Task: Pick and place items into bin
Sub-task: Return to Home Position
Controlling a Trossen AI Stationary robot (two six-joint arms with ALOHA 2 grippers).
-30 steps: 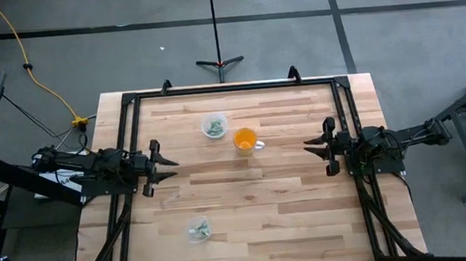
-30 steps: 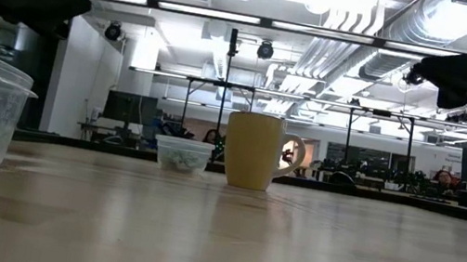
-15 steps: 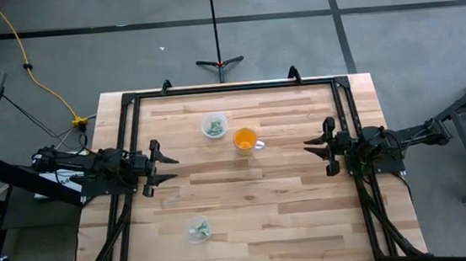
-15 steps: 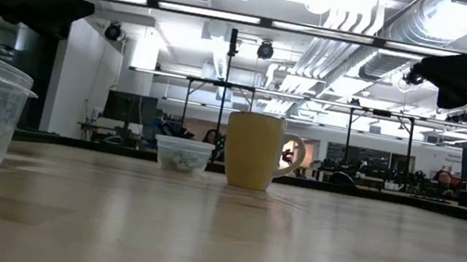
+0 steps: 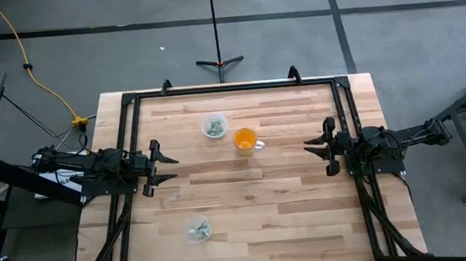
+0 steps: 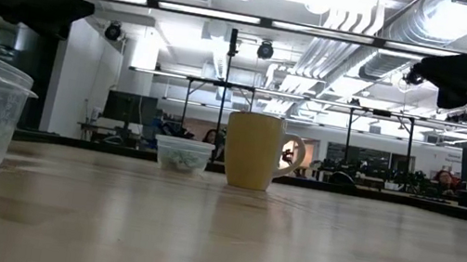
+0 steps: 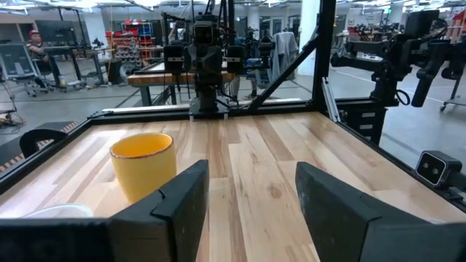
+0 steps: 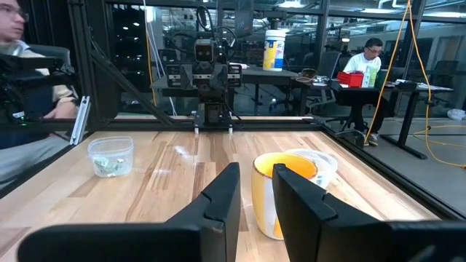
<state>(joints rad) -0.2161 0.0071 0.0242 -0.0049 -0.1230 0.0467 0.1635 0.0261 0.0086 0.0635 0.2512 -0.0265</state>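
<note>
High view: left gripper [image 5: 172,169] and right gripper [image 5: 311,147] hover with jaws apart and empty, well clear of binned packets [image 5: 213,129], seemingly light, limp, best pinched mid-body.

I saw the pale green-grey items [image 5: 213,129] lying loose in a small heap inside the far clear bin [image 5: 204,123] on the table [image 5: 289,193]. More crumpled pieces [image 5: 198,230] sat in the near clear bin [image 5: 188,226], well apart, by the front edge.
</note>
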